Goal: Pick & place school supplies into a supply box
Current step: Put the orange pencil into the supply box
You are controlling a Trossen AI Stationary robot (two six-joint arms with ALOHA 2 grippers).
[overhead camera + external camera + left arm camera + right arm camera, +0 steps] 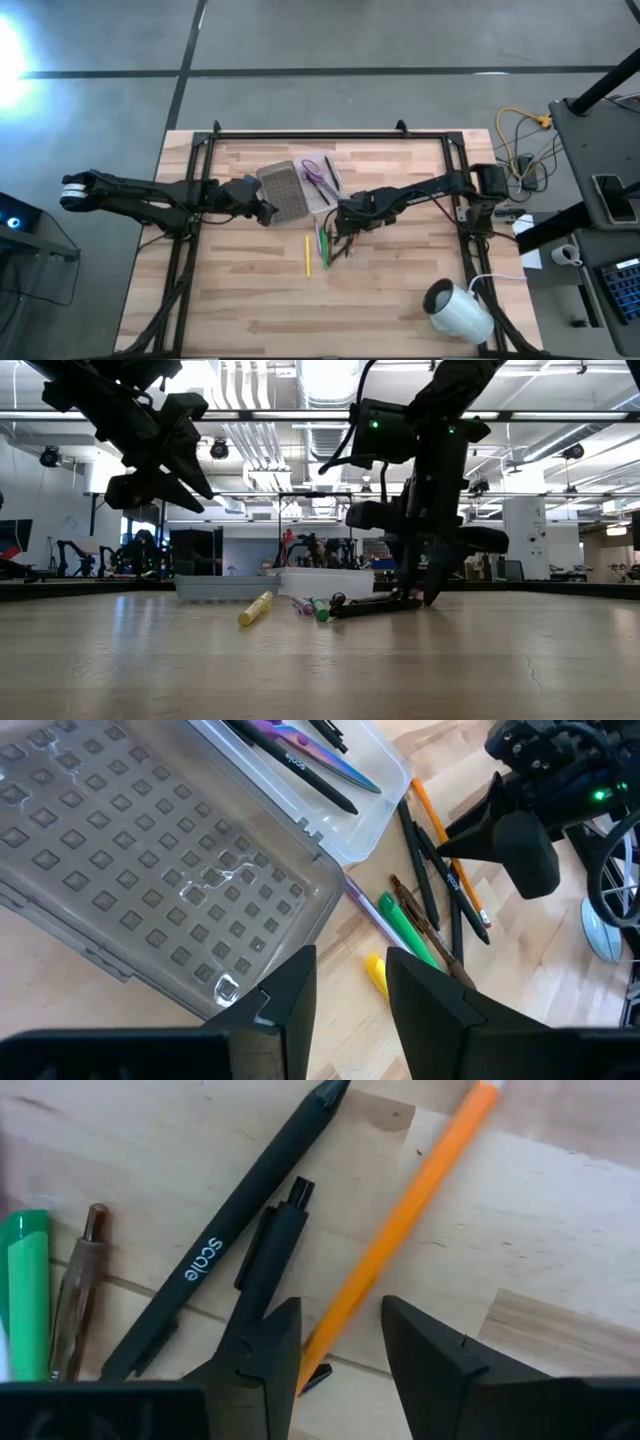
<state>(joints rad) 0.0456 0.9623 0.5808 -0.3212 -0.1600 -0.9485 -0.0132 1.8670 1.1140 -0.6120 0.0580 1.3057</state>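
Observation:
The clear tray (pixel 322 182) sits at the table's middle, far side. In it lie the purple-handled scissors (pixel 300 745) and a dark pen (pixel 300 775). Its grey textured lid (pixel 283 190) lies beside it on the left. My left gripper (pixel 350 970) is open and hovers well above the lid's near edge (pixel 165 480). A pile of pens (pixel 330 242) lies nearer: a green one (pixel 410 935), dark ones and an orange pencil (pixel 400 1220), with a yellow pen (pixel 308 255) apart. My right gripper (pixel 340 1315) is open and low over the pile, one finger on each side of the orange pencil. My right gripper comes from above, pointing down, with its fingertips (pixel 420 598) at table level. The orange pencil's lower part (pixel 335 1325) runs slanting between the two fingers and lies flat on the table. I cannot tell whether either finger touches it.
A white open container lies at the table's near right corner. A black frame (pixel 300 135) runs along the table's far and side edges. Bare wood lies near and left of the yellow pen.

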